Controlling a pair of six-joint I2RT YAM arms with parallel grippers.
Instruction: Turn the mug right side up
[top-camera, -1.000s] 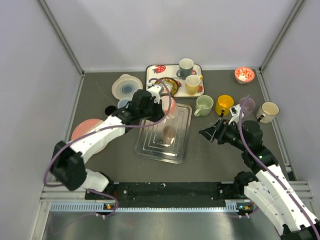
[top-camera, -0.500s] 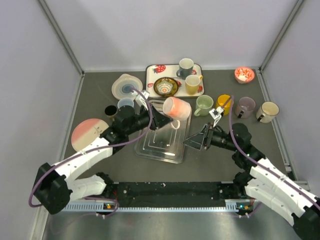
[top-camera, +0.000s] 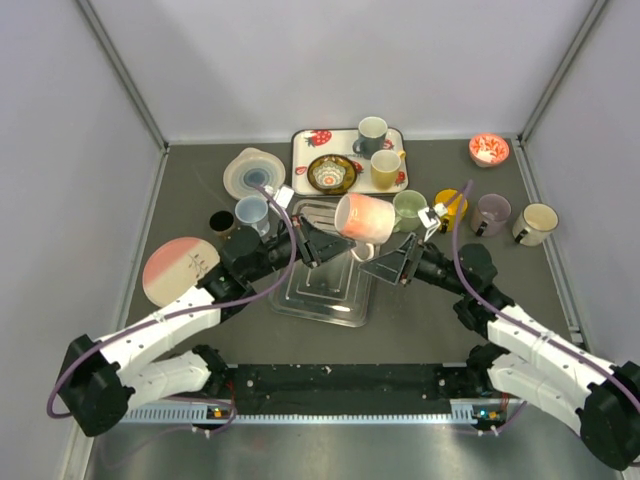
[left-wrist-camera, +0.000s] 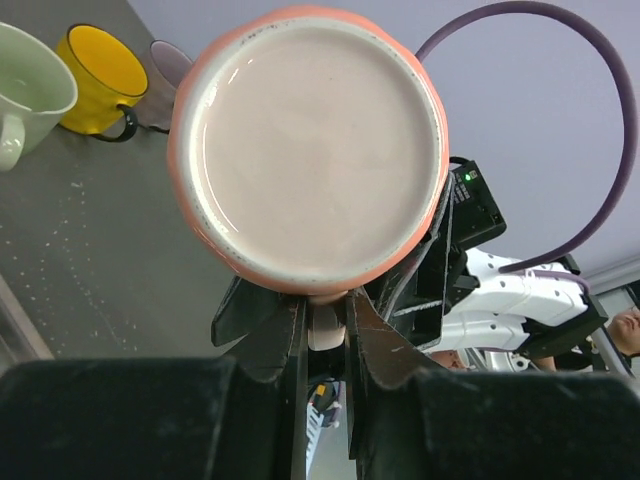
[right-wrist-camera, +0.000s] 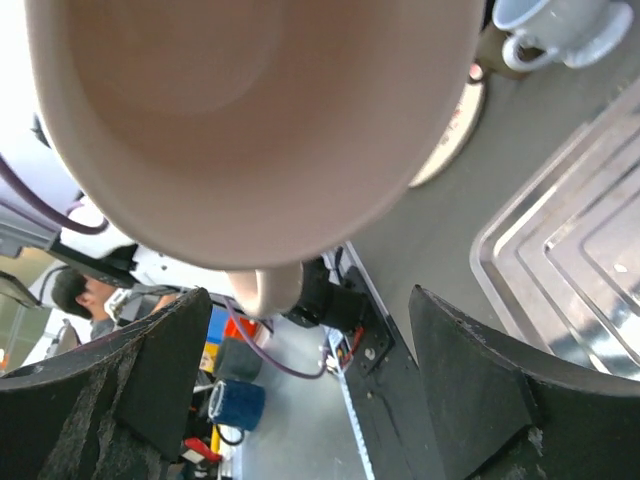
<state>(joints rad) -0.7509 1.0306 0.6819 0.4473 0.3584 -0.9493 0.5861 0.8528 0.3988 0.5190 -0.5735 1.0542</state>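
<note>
The coral-pink mug (top-camera: 366, 216) hangs in the air above the clear tray (top-camera: 312, 296), tipped on its side. My left gripper (top-camera: 327, 241) is shut on its handle; the left wrist view shows the mug's pale base (left-wrist-camera: 310, 150) with the handle (left-wrist-camera: 327, 328) pinched between the fingers. My right gripper (top-camera: 394, 262) is open just right of the mug, facing its mouth. In the right wrist view the mug's inside (right-wrist-camera: 250, 100) fills the top, the handle (right-wrist-camera: 265, 290) hangs below, and the right gripper (right-wrist-camera: 300, 385) stands wide apart and touches nothing.
A patterned tray (top-camera: 308, 140) with two mugs and a bowl sits at the back. Green (top-camera: 408, 209), yellow (top-camera: 452, 205), purple (top-camera: 491, 213) and cream (top-camera: 537, 223) mugs line the right. A red bowl (top-camera: 488, 150), pink plate (top-camera: 178, 266), blue mug and pale dish (top-camera: 252, 172) also stand around.
My left gripper has lifted the mug higher above the clear tray and a little to the right. My right gripper has moved left and up to the mug's mouth.
</note>
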